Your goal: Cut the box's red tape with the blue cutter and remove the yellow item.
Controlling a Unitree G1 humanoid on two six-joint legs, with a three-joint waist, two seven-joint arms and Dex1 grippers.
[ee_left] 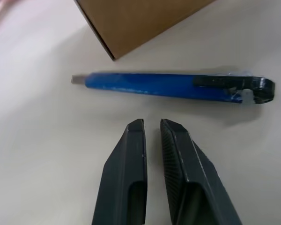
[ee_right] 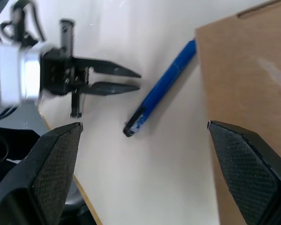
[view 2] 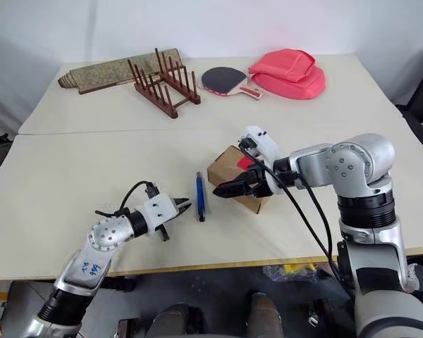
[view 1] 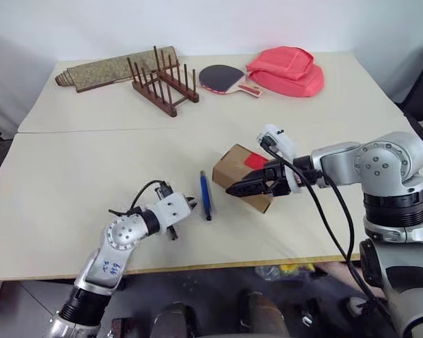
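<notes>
We see the blue cutter [view 1: 206,196] lying loose on the table [view 1: 70,183] between the nearly closed, empty left gripper [view 1: 191,205] and the box [view 1: 241,175], over which the right gripper [view 1: 234,189] gapes wide.

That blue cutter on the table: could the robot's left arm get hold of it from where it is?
Probably yes. The blue cutter lies free on the table just ahead of the left gripper, with nothing between them, but its fingers are nearly shut and must open first.
</notes>
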